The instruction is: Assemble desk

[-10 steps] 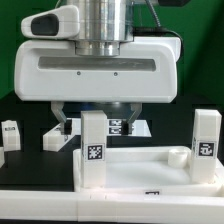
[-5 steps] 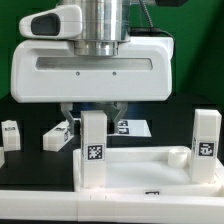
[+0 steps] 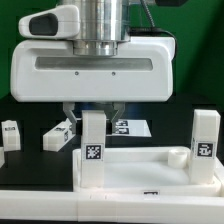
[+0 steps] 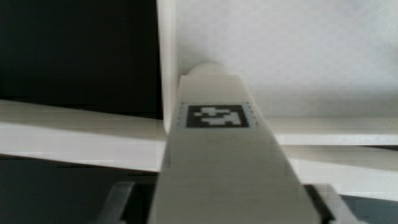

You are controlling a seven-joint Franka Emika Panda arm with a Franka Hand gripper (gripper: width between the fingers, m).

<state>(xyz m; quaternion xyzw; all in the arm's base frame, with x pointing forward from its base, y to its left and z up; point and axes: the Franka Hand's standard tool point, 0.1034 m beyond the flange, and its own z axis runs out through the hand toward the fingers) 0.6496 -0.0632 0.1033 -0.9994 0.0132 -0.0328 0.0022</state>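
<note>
Gripper (image 3: 93, 120) sits at the same height as a second ago and its fingers (image 4: 128, 200) have pulled in from wide apart, now narrowed around the top of the upright leg (image 3: 93, 150). They closed the last bit over the last half second. Wrist view: the dark finger pads sit tight against both sides of that leg, and its tagged face runs straight out between them, so the gripper is partly closed and clamped on the leg, not spread. Exterior view: the big white gripper body fills the upper middle, directly above the leg; only the finger tips show below it, one on each side of the leg's top. The leg stands vertical at the corner of the tabletop (image 3: 140, 168) on the exterior view's left, tag facing the camera. Whether it is fully seated cannot be told. Second leg (image 3: 207, 135) stands upright at the tabletop's corner on the exterior view's right, well apart from the gripper. Tabletop lies flat on the black table (image 3: 30, 160), rim up, in the near middle. One loose leg (image 3: 58, 135) and another loose leg (image 3: 10, 133) lie on the table toward the exterior view's left, off the tabletop. Marker board (image 3: 132, 127) lies flat behind the tabletop, partly hidden by the gripper.
</note>
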